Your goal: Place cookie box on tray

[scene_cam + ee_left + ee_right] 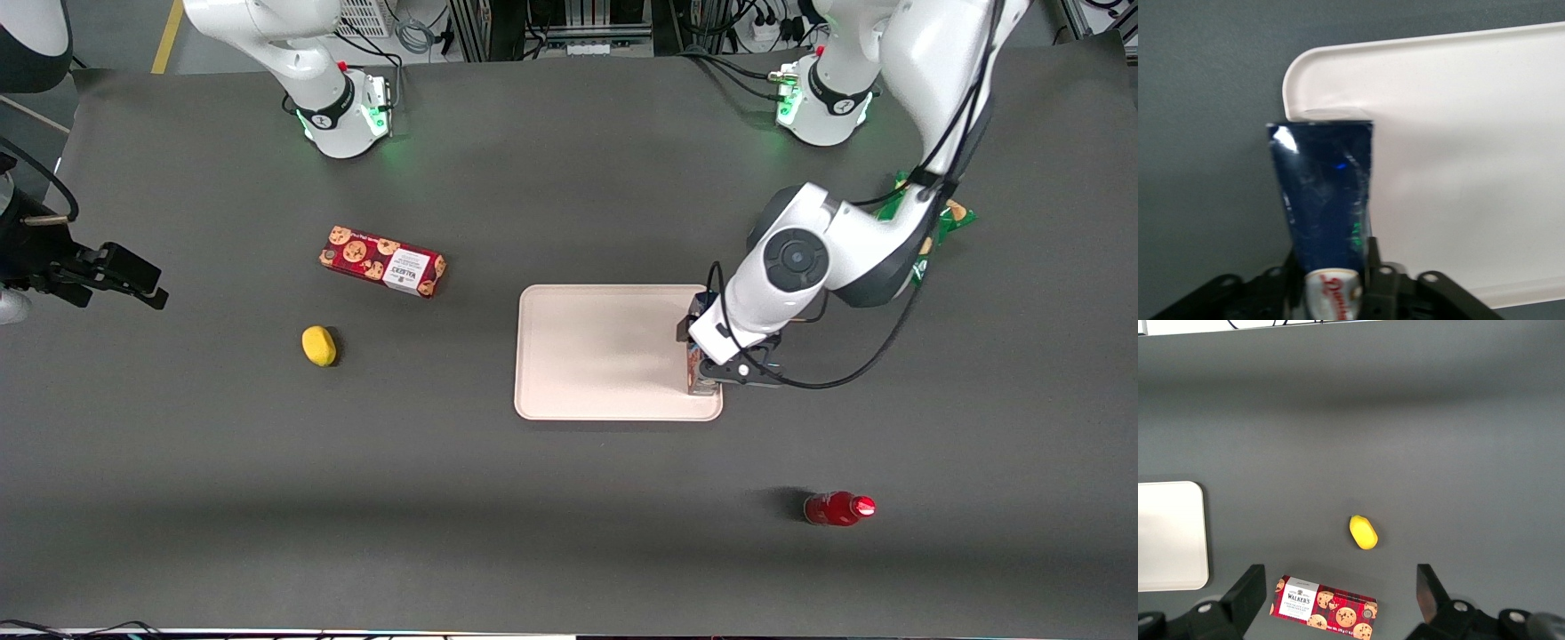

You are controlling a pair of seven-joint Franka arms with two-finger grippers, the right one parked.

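The navy-blue cookie box [1325, 200] lies level between the fingers of my left gripper [1333, 287], which is shut on its middle. In the front view the gripper [707, 373] sits over the tray's edge toward the working arm's end, and only a sliver of the cookie box [694, 369] shows under the wrist. The cream-pink tray [605, 351] lies flat in the middle of the table. In the wrist view the box's far end is over a rounded corner of the tray [1458, 167]; I cannot tell whether it touches the tray.
A red box printed with chocolate-chip cookies [383, 260] and a yellow lemon-like object [319, 346] lie toward the parked arm's end. A red bottle [839, 508] lies nearer the front camera than the tray. A green snack bag [942, 218] shows beside the working arm.
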